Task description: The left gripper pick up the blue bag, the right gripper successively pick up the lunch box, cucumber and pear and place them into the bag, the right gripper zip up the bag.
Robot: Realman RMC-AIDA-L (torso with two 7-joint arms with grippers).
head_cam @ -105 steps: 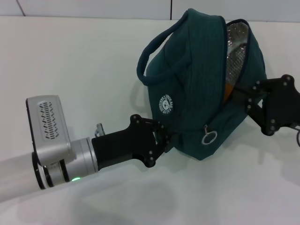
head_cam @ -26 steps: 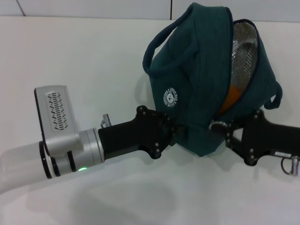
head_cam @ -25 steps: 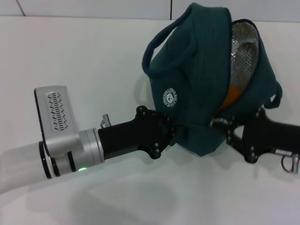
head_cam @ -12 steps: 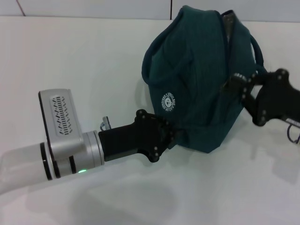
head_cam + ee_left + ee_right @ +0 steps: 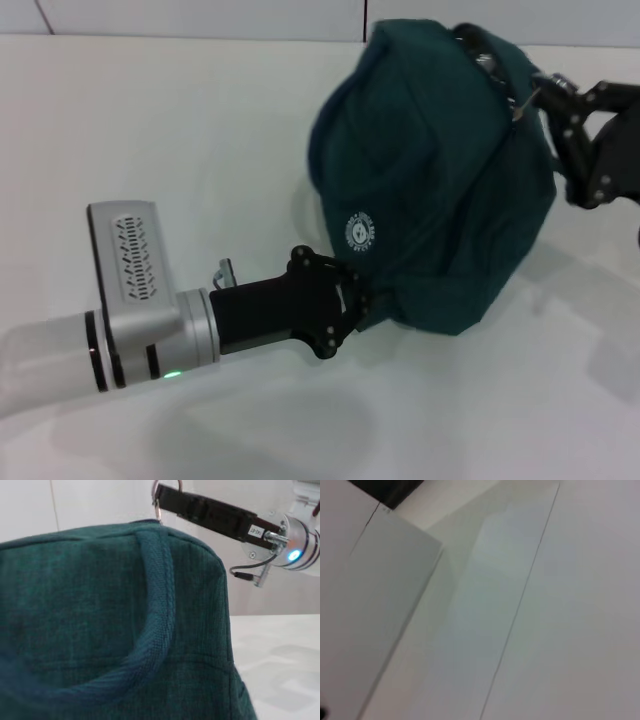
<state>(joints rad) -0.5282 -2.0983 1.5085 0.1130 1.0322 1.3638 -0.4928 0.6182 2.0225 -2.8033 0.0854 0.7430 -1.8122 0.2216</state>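
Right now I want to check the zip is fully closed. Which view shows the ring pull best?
The left wrist view: the ring pull hangs at the right gripper above the blue bag. The head view shows it smaller; the right wrist view shows none of it.

Can't see much inside the blue bag (image 5: 430,180), its top is mostly closed over, so whatever's in there is hidden. The left gripper (image 5: 362,296) has its fingertips buried under the bag's lower edge, so no telling how they sit. The right gripper (image 5: 540,92) is up at the bag's top by the zip, its arm cut off at the picture's edge. Its own wrist view catches only pale blank surfaces.
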